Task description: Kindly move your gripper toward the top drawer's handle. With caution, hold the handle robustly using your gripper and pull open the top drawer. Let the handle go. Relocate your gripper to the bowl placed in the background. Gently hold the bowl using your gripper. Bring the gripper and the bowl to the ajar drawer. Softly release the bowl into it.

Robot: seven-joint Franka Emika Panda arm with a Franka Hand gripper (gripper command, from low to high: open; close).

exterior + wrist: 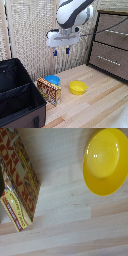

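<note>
The top drawer is the upper grey-brown front of the dark cabinet at the exterior view's right, and it looks closed. Its silver bar handle runs across the front. My gripper hangs high above the table, well to the left of the cabinet, with its dark blue fingertips apart and nothing between them. The blue bowl sits on the table below the gripper, behind a printed box. The wrist view shows neither the blue bowl nor the fingers.
A yellow bowl sits to the right of the blue one. A printed snack box stands in front of the blue bowl. An open black case fills the left. The lower drawer is shut.
</note>
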